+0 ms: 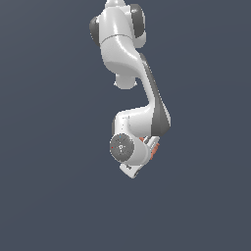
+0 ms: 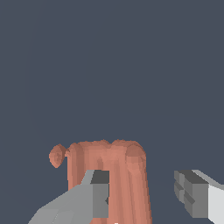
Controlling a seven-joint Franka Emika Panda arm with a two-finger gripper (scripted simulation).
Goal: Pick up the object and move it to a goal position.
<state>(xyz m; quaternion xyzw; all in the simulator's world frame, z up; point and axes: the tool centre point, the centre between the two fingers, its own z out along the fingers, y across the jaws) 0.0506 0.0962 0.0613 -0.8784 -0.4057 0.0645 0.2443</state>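
The object (image 2: 113, 175) is an orange-red ridged block with a small knob at one edge. In the wrist view it lies between the fingers of my gripper (image 2: 142, 194). One grey fingertip (image 2: 100, 192) overlaps the block's side. The other fingertip (image 2: 190, 192) stands apart from it with a clear gap, so the jaws are open. In the exterior view only slivers of the object (image 1: 154, 150) show beside the arm's wrist (image 1: 128, 149), which hides the fingers.
A plain dark grey-blue floor (image 1: 49, 196) lies all around. The white arm (image 1: 122, 44) reaches in from the top edge of the exterior view. No goal marker shows in either view.
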